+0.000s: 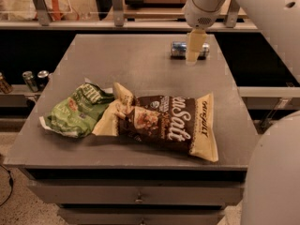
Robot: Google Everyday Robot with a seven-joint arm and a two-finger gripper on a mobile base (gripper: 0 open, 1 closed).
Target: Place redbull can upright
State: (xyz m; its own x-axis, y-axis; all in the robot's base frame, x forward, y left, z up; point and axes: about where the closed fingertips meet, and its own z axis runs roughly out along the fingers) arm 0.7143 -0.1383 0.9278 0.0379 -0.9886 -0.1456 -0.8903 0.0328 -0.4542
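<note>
The redbull can is a slim silver-and-blue can lying on its side near the far right edge of the grey table. My gripper hangs from the white arm down at a slant in front of the can's middle. It hides the can's centre, so only the can's two ends show. I cannot tell whether it touches the can.
A green snack bag and a brown-and-cream snack bag lie at the front of the table. Small dark cans stand on a low shelf to the left. A rail with shelving runs behind the table. Drawers sit below the front edge.
</note>
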